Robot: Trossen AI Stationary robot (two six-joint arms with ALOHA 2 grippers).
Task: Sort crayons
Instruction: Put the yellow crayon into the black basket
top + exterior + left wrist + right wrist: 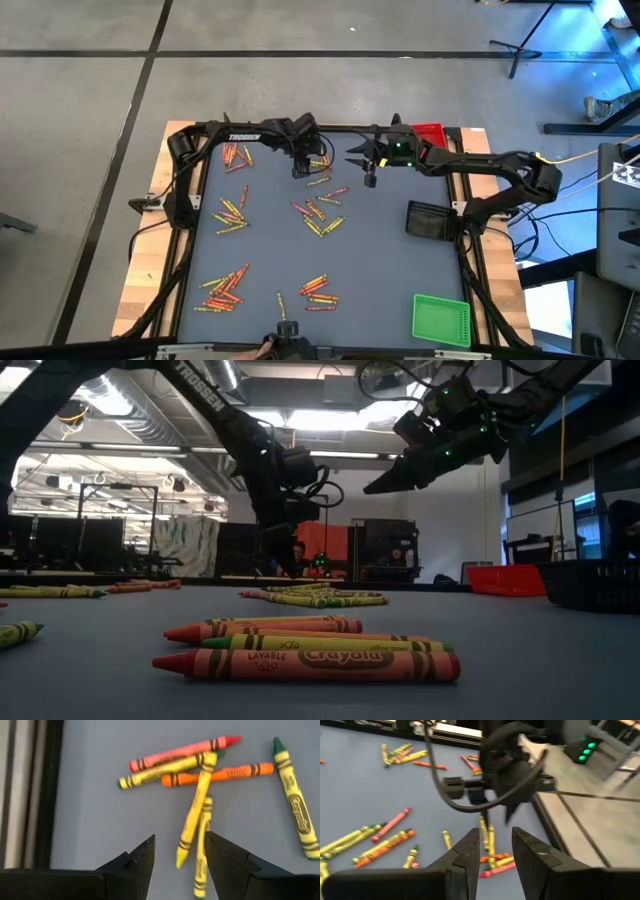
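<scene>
Several piles of red, orange, yellow and green-tipped crayons lie flat on the blue-grey table (380, 260). My left gripper (300, 170) points down over the far pile (322, 168). It is open, and its fingers stand on either side of the tip of a yellow crayon (192, 815) without plainly touching it (179, 840). My right gripper (369, 178) is open and empty, raised well above the table (378, 486), just right of the left gripper. In the right wrist view (494, 834) it looks toward the left arm's wrist.
A red tray (430, 131) stands at the far right, a black tray (430, 218) at the right edge, and a green tray (441, 320) at the near right. Other crayon piles lie at the far left (237, 155), left (232, 215), middle (318, 215) and near side (225, 288).
</scene>
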